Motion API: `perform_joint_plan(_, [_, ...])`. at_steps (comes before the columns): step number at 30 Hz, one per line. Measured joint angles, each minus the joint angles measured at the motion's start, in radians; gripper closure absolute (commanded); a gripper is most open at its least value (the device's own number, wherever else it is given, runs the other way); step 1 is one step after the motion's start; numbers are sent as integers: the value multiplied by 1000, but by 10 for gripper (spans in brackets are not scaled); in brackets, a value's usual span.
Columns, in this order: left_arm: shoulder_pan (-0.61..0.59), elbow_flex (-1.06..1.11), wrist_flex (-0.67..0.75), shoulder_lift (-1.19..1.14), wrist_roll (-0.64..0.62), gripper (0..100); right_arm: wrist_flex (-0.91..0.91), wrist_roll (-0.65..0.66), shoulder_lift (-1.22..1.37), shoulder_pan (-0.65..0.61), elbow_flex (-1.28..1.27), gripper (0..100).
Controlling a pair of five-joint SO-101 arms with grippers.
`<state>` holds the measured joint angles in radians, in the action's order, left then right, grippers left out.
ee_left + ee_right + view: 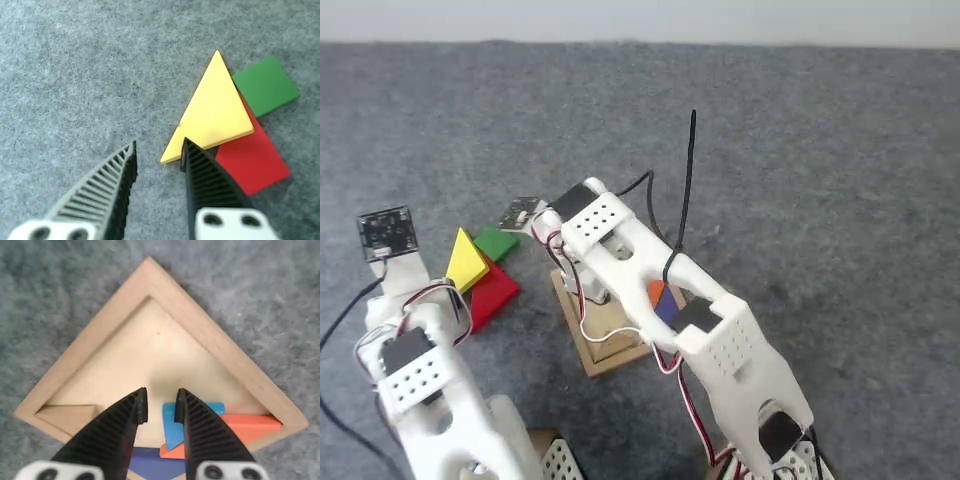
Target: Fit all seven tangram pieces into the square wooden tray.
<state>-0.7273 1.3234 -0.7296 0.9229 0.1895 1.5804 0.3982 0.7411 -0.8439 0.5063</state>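
Observation:
The square wooden tray (200,325) lies under my right gripper (160,402), which hangs open and empty just above the tray floor, with one fingertip over the light blue piece. A light blue piece (172,427), an orange piece (245,425), a dark blue piece (155,462) and a plain wooden triangle (70,415) sit in the tray. Off the tray, a yellow triangle (215,110) lies on top of a red piece (252,155), beside a green square (265,85). My left gripper (159,150) is open, low over the carpet, with one fingertip (187,150) at the yellow triangle's near corner.
In the high view the right arm (660,290) stretches over the tray (595,355) and hides most of it. The yellow, red and green pieces (467,260) lie left of the tray. Grey carpet (820,180) stretches beyond.

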Motion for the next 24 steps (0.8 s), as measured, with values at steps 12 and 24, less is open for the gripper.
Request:
perform_joint_plan(12, [0,0,0,0,0,853,89,54,11,46,0,899])
perform_joint_plan(24, [0,0,0,0,0,853,163,58,12,48,68,899])
